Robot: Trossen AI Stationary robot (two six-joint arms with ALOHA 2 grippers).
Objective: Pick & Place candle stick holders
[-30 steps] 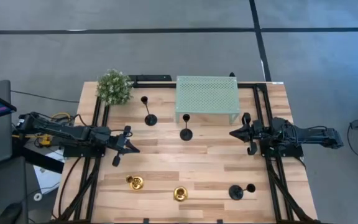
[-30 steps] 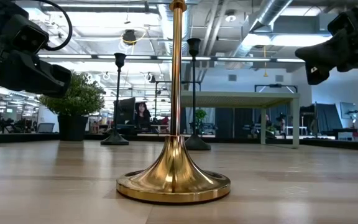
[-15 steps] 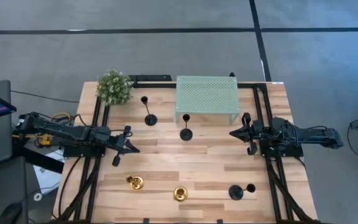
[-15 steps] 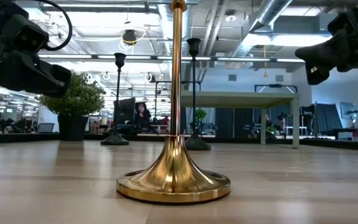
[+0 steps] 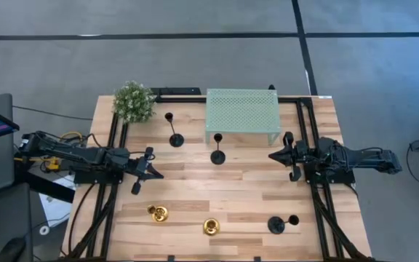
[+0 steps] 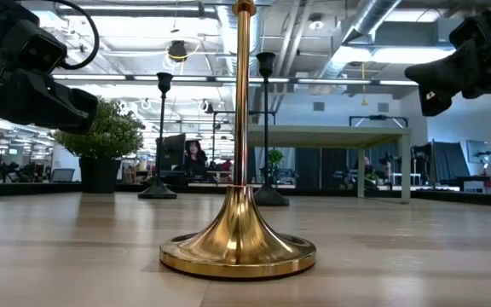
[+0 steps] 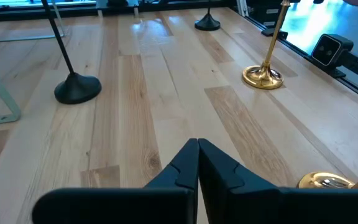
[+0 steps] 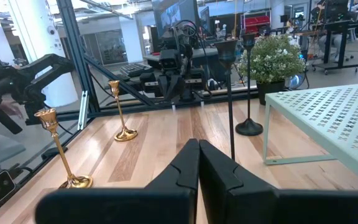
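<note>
Wood planks make up your light table (image 5: 231, 189), with a big grey office floor all round it. Nearest the front edge stand the two shiny gold candle stick holders (image 5: 158, 213) and one black holder (image 5: 276, 225) with a round base. Farther back stand two more tall thin black holders (image 5: 174, 138), near the pale green mesh stand (image 5: 243, 113) and the small green bushy plant (image 5: 134, 101). Your left gripper (image 5: 151, 173) and right gripper (image 5: 273, 156) are both pinched closed and hold nothing. So I think no holder is picked up yet; all five are left.
</note>
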